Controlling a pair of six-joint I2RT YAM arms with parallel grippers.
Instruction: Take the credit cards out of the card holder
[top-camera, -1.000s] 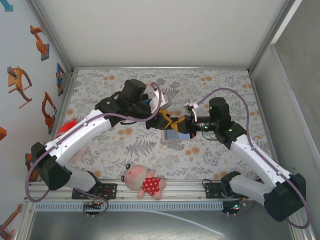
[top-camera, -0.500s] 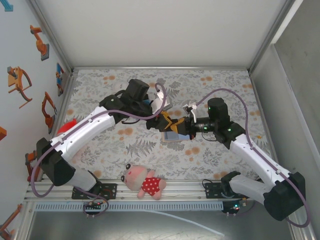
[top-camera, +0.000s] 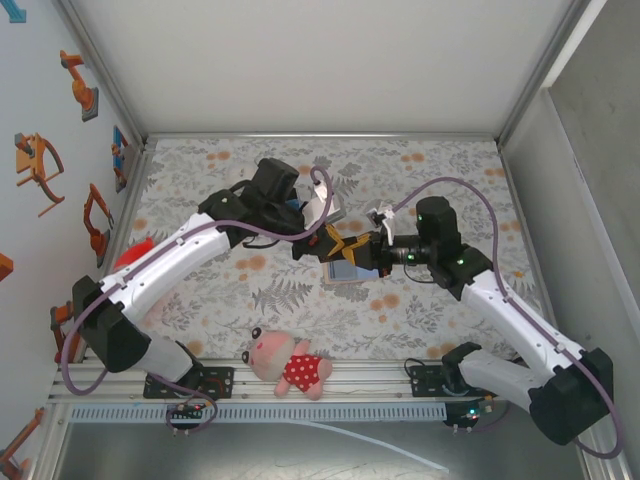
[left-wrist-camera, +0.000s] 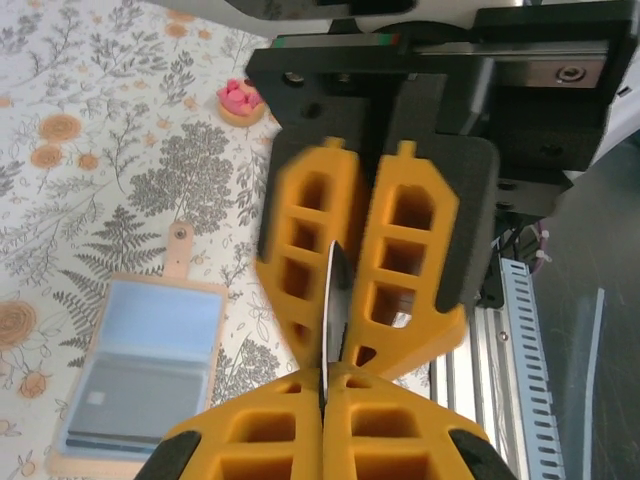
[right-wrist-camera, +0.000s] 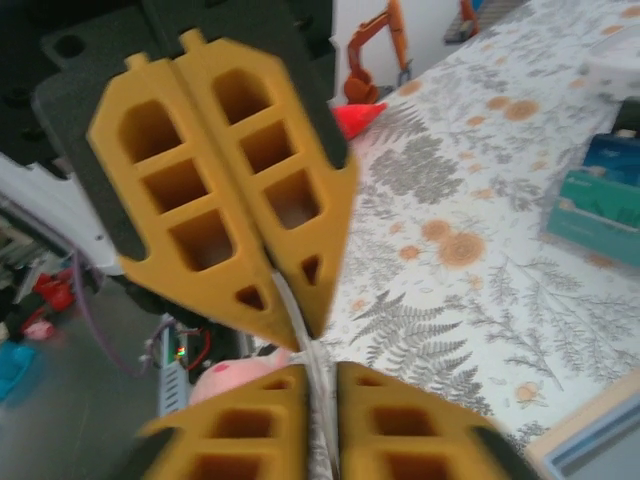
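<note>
The card holder (top-camera: 345, 271) lies open on the floral table, tan-rimmed with blue-grey inner faces (left-wrist-camera: 140, 370) and its snap tab pointing away; a corner shows in the right wrist view (right-wrist-camera: 590, 430). High above it my two grippers meet tip to tip. A thin pale credit card (left-wrist-camera: 330, 290) stands edge-on between both pairs of fingers. My left gripper (left-wrist-camera: 327, 378) (top-camera: 342, 243) is shut on the card. The right gripper (right-wrist-camera: 322, 375) (top-camera: 353, 246) has its jaws slightly parted, with the card (right-wrist-camera: 312, 350) standing loose in the gap.
A pink plush toy (top-camera: 288, 365) in a red dress lies near the front rail. A teal-and-blue striped block (right-wrist-camera: 600, 195) sits behind the left arm. A small red-pink toy (left-wrist-camera: 238, 100) rests on the cloth. A red object (top-camera: 130, 255) lies at the left wall.
The left gripper has closed onto the card. The right gripper's jaws, shut on the card before, have parted a little. Both arms have stayed nearly in place above the holder.
</note>
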